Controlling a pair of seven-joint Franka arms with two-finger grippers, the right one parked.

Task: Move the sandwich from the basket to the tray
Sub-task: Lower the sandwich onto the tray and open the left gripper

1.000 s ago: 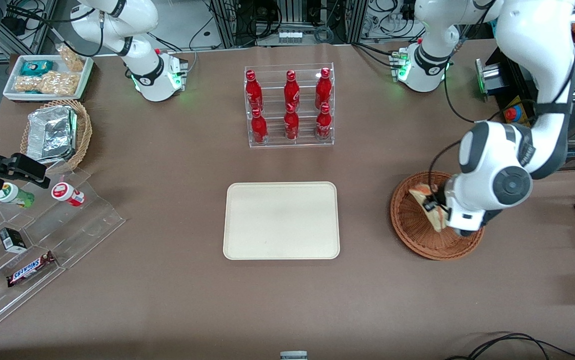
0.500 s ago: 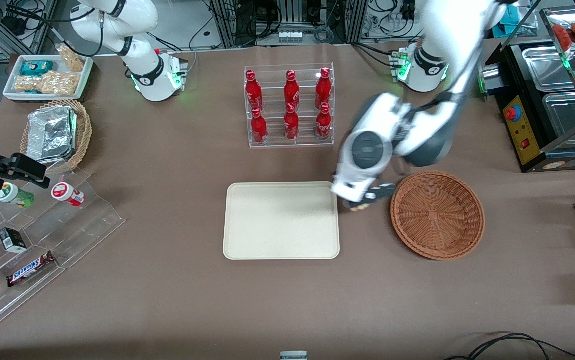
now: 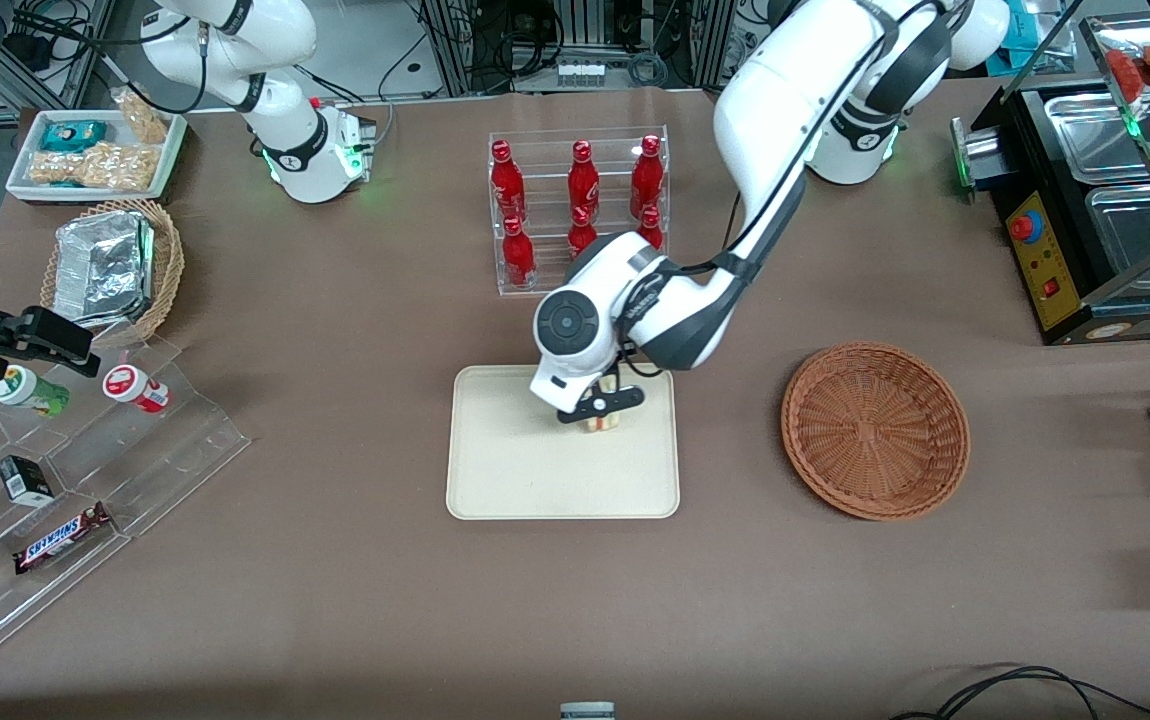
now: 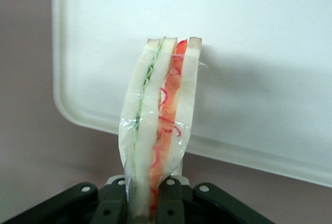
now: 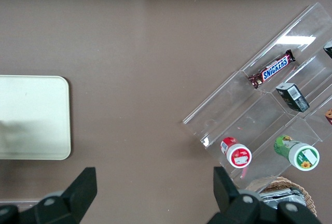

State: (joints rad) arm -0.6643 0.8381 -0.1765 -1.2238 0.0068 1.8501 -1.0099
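My left gripper hangs over the cream tray, above the part of it nearest the bottle rack. It is shut on the sandwich, a wrapped wedge of white bread with green and red-orange filling. In the left wrist view the sandwich stands upright between my gripper's dark fingers, with the tray below it. The round reddish-brown basket sits beside the tray toward the working arm's end, with nothing in it.
A clear rack of red bottles stands just past the tray, under the arm's elbow. Toward the parked arm's end are a clear stepped stand with snacks, a tan basket with foil and a white snack tray.
The gripper lifted the sandwich out of the basket and carried it sideways to above the tray. The basket now holds nothing.
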